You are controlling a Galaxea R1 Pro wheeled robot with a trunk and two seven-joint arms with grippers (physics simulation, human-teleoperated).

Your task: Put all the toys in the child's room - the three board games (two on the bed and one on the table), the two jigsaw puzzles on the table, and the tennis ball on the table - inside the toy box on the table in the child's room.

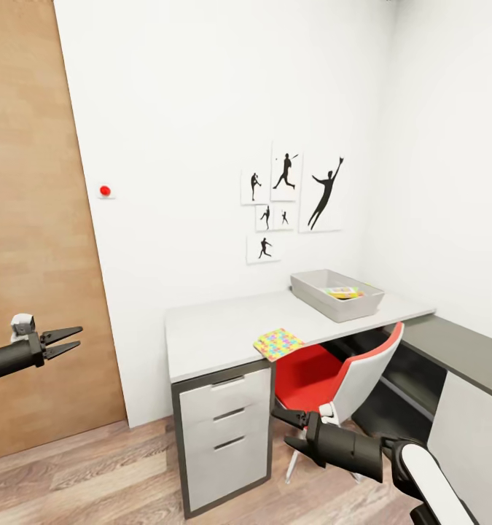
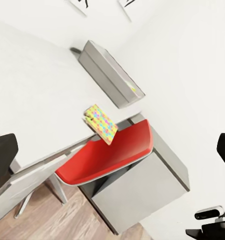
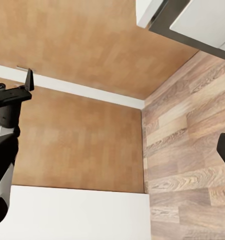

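Observation:
A jigsaw puzzle (image 1: pixel 278 343) (image 2: pixel 100 123), a thin square in yellow, pink, green and blue, lies at the front edge of the white table (image 1: pixel 216 328). Further back on the tabletop stands the grey toy box (image 1: pixel 337 295) (image 2: pixel 110 75). Something small, yellow-green and multicoloured (image 1: pixel 344 292) lies inside it, too small to identify. The board games are out of view, and I cannot make out the tennis ball. My left gripper (image 1: pixel 63 343) hangs open and empty in front of the door, far left of the table. My right gripper (image 1: pixel 291 430) is open and empty, low beside the drawers.
A red and white chair (image 1: pixel 326 372) (image 2: pixel 107 157) is tucked under the table beside the white drawers (image 1: pixel 224 430). A lower dark grey-topped unit (image 1: pixel 457 350) adjoins on the right. A brown door (image 1: pixel 34 219) fills the left wall. Wood-plank floor (image 3: pixel 192 140) lies below.

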